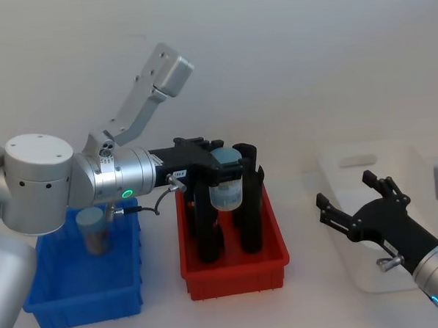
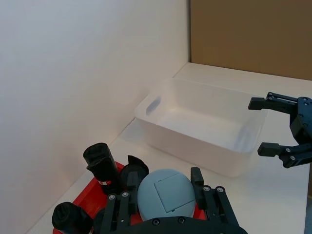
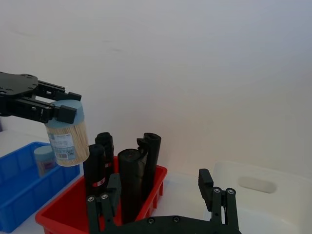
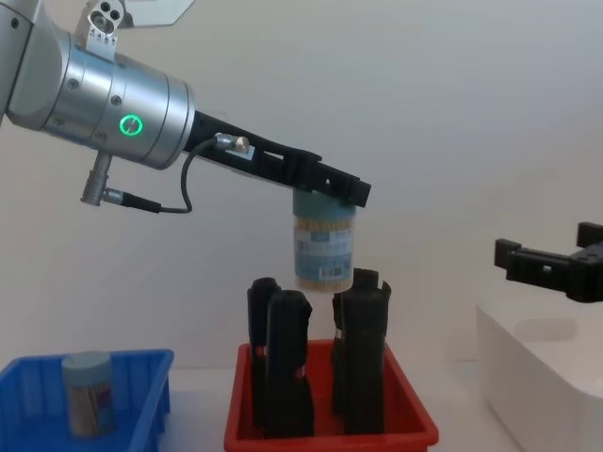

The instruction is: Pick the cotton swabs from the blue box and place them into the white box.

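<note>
My left gripper (image 1: pixel 226 167) is shut on a cotton swab tub (image 1: pixel 226 186) with a pale grey-blue lid. It holds the tub upright in the air above the red bin (image 1: pixel 236 273), seen from the side as the tub (image 4: pixel 324 250). Another cotton swab tub (image 1: pixel 95 231) stands in the blue box (image 1: pixel 87 307) at the left. The white box (image 1: pixel 365 150) sits at the right. My right gripper (image 1: pixel 345 189) hovers open in front of the white box's near left corner, holding nothing. The left wrist view looks down on the tub's lid (image 2: pixel 165 196), with the white box (image 2: pixel 195 141) beyond.
Several tall black upright pieces (image 1: pixel 251 214) stand in the red bin between the two boxes, just under the held tub. A bare white wall runs behind the table. Open tabletop lies between the red bin and the white box.
</note>
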`<state>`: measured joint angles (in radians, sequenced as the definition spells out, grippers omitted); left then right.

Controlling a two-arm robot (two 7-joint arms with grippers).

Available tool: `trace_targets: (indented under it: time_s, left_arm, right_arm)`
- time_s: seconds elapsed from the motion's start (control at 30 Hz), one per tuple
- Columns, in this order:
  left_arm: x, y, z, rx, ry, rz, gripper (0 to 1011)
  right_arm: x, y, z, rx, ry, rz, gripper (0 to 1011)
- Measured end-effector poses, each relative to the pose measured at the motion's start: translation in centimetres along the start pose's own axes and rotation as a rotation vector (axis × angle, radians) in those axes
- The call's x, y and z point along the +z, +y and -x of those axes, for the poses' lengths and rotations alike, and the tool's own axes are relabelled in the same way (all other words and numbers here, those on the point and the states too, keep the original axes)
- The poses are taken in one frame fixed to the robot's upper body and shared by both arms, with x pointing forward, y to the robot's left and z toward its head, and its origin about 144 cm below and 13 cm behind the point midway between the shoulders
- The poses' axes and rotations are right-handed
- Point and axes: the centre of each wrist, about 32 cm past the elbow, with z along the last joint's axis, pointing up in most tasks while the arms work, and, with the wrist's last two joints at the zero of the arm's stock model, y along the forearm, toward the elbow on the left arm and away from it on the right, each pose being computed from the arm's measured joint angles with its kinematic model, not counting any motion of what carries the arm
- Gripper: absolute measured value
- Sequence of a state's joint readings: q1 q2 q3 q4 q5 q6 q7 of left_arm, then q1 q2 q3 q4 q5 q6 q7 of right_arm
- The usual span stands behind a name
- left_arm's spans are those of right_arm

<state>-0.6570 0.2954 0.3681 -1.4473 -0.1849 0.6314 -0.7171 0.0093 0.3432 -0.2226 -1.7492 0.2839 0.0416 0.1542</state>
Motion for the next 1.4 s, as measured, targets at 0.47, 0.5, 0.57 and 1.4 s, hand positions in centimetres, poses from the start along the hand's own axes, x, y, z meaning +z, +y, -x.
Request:
trace_targets:
  time_s: [0.47,0.5,0.57,1.4]
  left_arm:
    - [0.2,-0.1,0.0,-0.009,-0.002,0.001,650]
    - [0.2,-0.1,0.0,-0.009,-0.002,0.001,651]
    - [0.2,-0.1,0.0,-0.010,-0.002,0.001,651]
    - [0.2,-0.1,0.0,-0.013,-0.003,0.002,651]
  right_arm:
    - [0.5,1.9,-1.2,0.190,-0.005,-0.007,1002]
    - [0.5,1.9,-1.2,0.190,-0.005,-0.007,1002]
    - [0.6,2.4,-1.4,0.220,-0.006,-0.012,1002]
    - [0.4,9.7,-2.3,0.461,-0.003,-0.012,1002]
